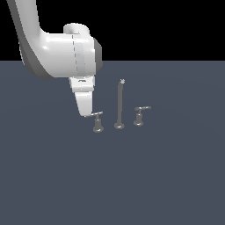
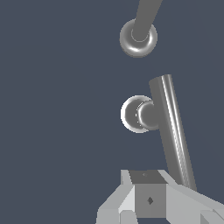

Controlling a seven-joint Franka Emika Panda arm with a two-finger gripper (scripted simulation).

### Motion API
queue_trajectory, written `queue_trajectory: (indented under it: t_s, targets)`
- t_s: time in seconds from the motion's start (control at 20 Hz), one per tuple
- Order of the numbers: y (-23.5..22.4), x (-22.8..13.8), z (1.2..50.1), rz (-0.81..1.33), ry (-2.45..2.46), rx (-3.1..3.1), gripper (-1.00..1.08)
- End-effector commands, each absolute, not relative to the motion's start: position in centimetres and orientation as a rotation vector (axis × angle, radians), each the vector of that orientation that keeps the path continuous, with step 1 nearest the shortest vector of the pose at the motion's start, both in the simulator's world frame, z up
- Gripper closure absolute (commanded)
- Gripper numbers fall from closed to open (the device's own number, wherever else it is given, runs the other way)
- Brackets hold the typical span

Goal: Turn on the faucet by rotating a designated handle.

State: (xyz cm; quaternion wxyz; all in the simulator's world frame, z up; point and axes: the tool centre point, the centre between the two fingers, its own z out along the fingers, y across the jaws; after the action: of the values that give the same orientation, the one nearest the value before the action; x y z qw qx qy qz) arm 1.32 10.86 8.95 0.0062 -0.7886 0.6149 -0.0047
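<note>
The faucet is a small grey three-piece set on the dark floor, with a tall thin spout between two lever handles. The handle stands at the exterior view's left of the spout. My gripper hangs tilted beside it, fingertips at the outer end of its lever bar, touching or nearly so. In the wrist view the long lever bar runs from the flared base down to my gripper, whose fingers look pressed together with nothing between them. The spout's base lies beyond.
A second, smaller lever handle stands at the exterior view's right of the spout. The flat dark grey floor stretches all around the set. My white arm reaches in from the upper part of the exterior view's left.
</note>
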Motion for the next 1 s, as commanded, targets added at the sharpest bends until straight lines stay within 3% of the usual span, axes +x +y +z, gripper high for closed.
queue_trajectory:
  t_s: [0.0,0.55,0.95]
  targets:
    - [10.5,0.3,8.9,-0.007,1.928,-2.473,1.08]
    - [10.9,-2.4,8.9,0.002,1.898,-2.493,1.08]
    - [6.9,-3.7,8.9,0.001,1.92,-2.484,1.08]
